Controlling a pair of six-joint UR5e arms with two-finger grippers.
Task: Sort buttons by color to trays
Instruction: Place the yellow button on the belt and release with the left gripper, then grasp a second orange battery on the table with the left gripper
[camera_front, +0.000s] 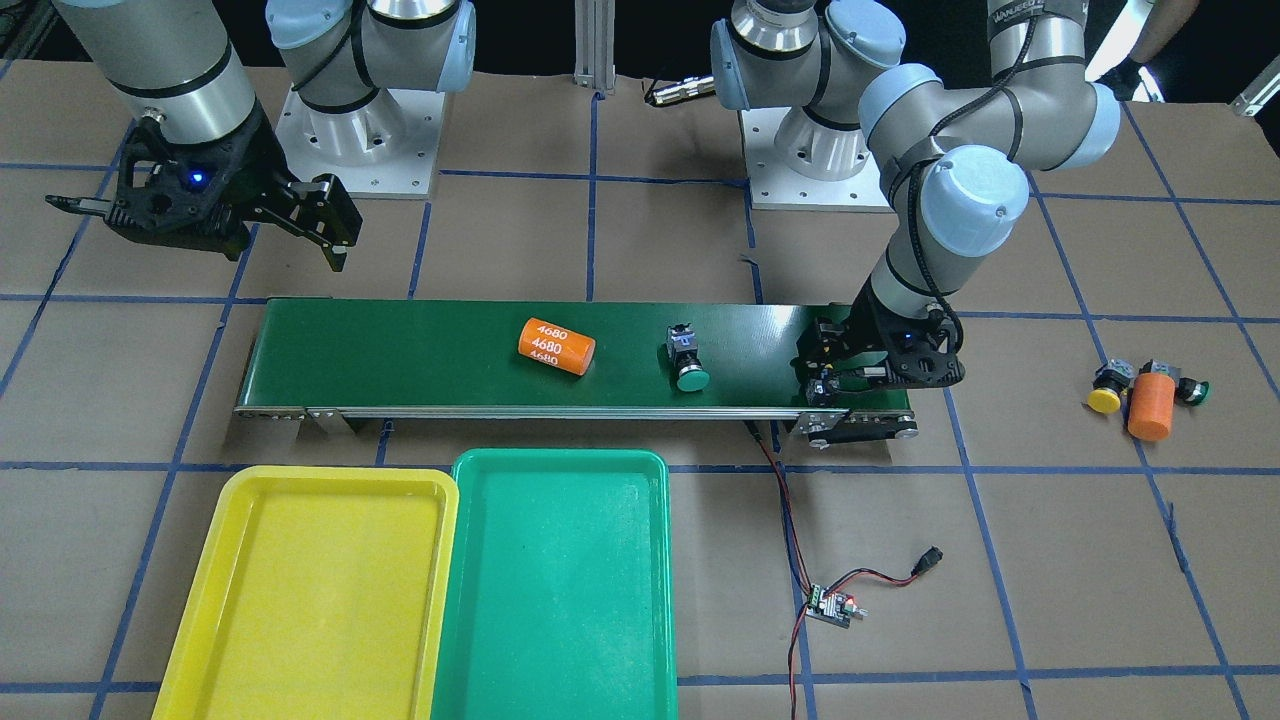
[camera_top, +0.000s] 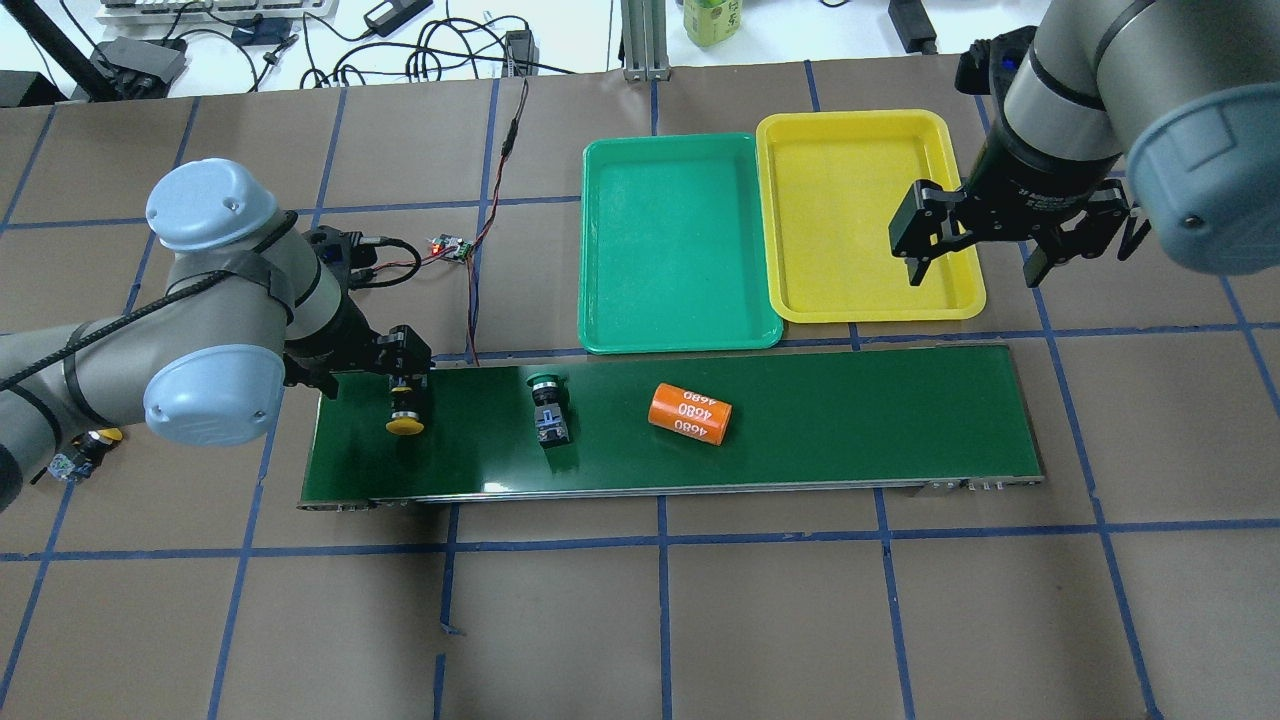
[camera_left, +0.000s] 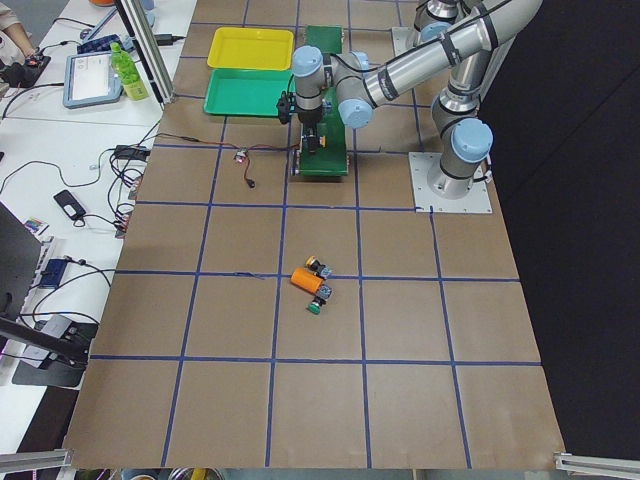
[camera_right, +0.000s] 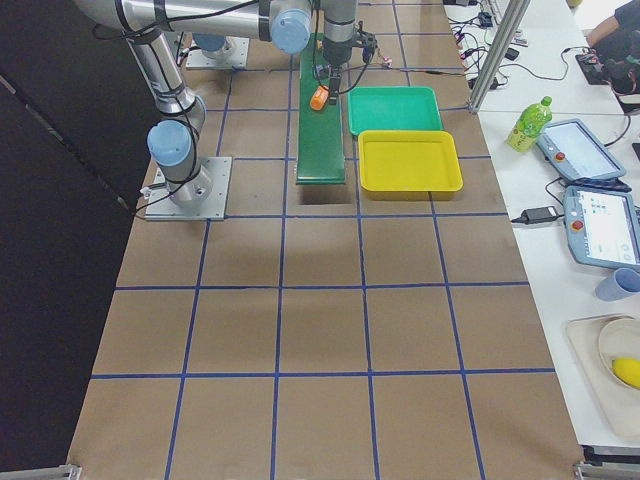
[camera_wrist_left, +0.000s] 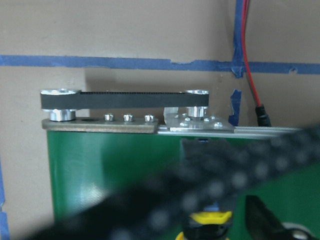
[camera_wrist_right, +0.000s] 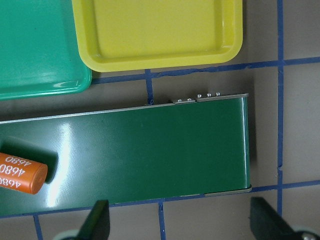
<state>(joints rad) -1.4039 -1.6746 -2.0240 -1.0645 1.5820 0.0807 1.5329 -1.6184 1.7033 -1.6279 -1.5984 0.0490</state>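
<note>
A yellow button (camera_top: 405, 425) lies at the left end of the belt between the fingers of my open left gripper (camera_top: 405, 385). Its cap (camera_wrist_left: 210, 217) shows low in the left wrist view, apart from one finger (camera_wrist_left: 262, 220). A green button (camera_front: 688, 362) lies mid-belt. One more yellow button (camera_front: 1105, 392) and a green button (camera_front: 1190, 390) lie on the table off the belt's end. The yellow tray (camera_front: 300, 600) and the teal-green tray (camera_front: 560, 590) sit side by side, both bare. My right gripper (camera_top: 978, 265) hovers open and holds nothing, above the empty end of the belt.
The dark green conveyor belt (camera_front: 420, 345) carries an orange cylinder (camera_front: 556, 346). A second orange cylinder (camera_front: 1150, 405) lies on its side between the two loose buttons. A small circuit board (camera_front: 830, 605) with red and black wires lies beside the teal-green tray.
</note>
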